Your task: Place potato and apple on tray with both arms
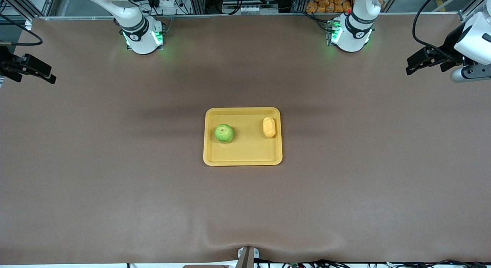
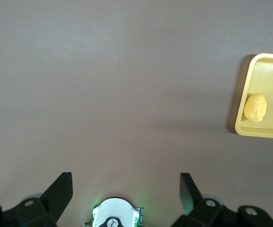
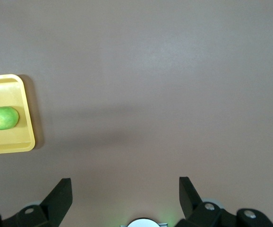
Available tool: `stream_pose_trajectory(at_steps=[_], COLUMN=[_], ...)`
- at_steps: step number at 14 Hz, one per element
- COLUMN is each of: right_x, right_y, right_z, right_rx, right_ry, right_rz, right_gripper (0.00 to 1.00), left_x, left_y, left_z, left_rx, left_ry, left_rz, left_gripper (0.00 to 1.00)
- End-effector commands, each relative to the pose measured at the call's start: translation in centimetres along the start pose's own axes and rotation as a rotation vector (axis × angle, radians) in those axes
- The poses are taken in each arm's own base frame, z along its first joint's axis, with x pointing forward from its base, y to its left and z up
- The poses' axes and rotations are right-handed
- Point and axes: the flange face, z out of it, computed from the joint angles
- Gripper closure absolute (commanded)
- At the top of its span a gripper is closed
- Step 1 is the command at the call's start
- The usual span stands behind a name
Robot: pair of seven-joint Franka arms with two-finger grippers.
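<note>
The yellow tray (image 1: 242, 156) lies at the middle of the table. The green apple (image 1: 224, 133) sits on it toward the right arm's end, and the yellow-orange potato (image 1: 269, 127) sits on it toward the left arm's end. The left wrist view shows the potato (image 2: 255, 108) on the tray (image 2: 243, 90). The right wrist view shows the apple (image 3: 3, 117) on the tray (image 3: 27, 113). My left gripper (image 1: 416, 63) is open and empty, up over the table's left-arm end. My right gripper (image 1: 40, 74) is open and empty, up over the right-arm end.
The two arm bases (image 1: 142, 37) (image 1: 351, 35) stand lit green at the table's edge farthest from the front camera. Brown table cloth (image 1: 115, 164) surrounds the tray on all sides. Cables and orange packets lie off the table past the bases.
</note>
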Motion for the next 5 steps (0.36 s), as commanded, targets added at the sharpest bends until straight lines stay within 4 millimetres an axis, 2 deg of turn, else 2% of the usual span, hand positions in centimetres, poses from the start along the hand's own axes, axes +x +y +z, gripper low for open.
stream_pose_trajectory(at_steps=[1, 5], right_x=[0.14, 0.13], right_y=[-0.62, -0.72], right_z=[-0.40, -0.40], right_rx=[-0.007, -0.005], right_ry=[-0.002, -0.002], right_rz=[0.003, 0.001], right_gripper=[0.00, 0.00], left_x=[-0.35, -0.31], left_y=[-0.11, -0.01], left_z=[-0.70, -0.55], left_rx=[0.000, 0.001], left_ry=[0.003, 0.001], left_rz=[0.008, 0.008], left_gripper=[0.00, 0.00])
